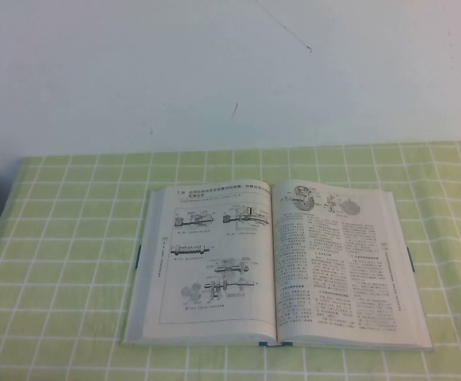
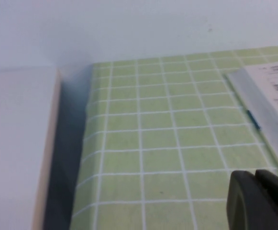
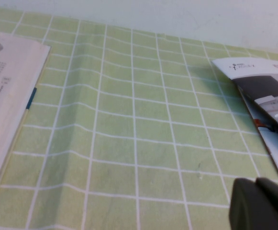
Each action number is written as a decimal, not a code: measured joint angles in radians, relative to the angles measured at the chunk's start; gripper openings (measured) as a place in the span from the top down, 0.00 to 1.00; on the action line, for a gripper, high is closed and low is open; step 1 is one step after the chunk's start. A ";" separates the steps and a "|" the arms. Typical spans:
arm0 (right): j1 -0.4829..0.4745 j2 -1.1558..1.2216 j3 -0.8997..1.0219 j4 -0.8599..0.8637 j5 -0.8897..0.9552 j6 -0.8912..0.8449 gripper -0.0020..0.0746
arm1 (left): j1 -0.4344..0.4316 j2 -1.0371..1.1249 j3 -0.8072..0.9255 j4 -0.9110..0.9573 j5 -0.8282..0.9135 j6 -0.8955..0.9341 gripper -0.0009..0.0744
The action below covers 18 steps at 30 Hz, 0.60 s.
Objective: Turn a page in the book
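We see the book (image 1: 278, 266) lying open and flat on the green-checked tablecloth (image 1: 71, 238), approx. mid-table, its near edge close to the table's near edge, spine running front-to-back. Thin grey-blue cover edge shows at both outer sides and at the spine's near end.

The page (image 1: 214, 258) w/ shaft-machine drawings lies face up as the left-hand leaf, flat on the left stack. The right-hand leaf (image 1: 341, 266) carries text columns and small round figs at its far edge.

Neither arm shows in the high view. In the left wrist view we catch the left gripper (image 2: 258, 201) as a dark tip low over the cloth, near the book's left edge, not touching it. Jaw state: closed. A pale box-like block (image 2: 19, 143) sits off the table's left edge.

In the right wrist view the right gripper (image 3: 261, 206) hangs over the cloth right of the book, apart from it; jaws closed, holding nothing we can see. A glossy brochure (image 3: 268, 96) lies near the table's right edge, just beside that gripper.
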 joint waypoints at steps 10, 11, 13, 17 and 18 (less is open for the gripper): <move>0.000 0.000 0.000 0.000 0.000 0.000 0.98 | 0.117 -0.007 -0.002 -0.041 0.065 0.042 0.99; 0.000 0.000 0.000 0.000 0.000 0.000 0.98 | 0.113 -0.007 -0.002 -0.042 0.065 0.050 0.99; 0.000 0.000 0.000 0.000 0.000 0.000 0.98 | 0.102 -0.007 -0.002 -0.042 0.065 0.059 0.99; 0.000 0.000 0.000 0.000 0.000 0.000 0.98 | 0.098 -0.007 -0.002 -0.042 0.065 0.064 0.99; 0.000 0.000 0.000 0.000 0.000 0.000 0.98 | 0.098 -0.007 -0.002 -0.042 0.065 0.066 0.99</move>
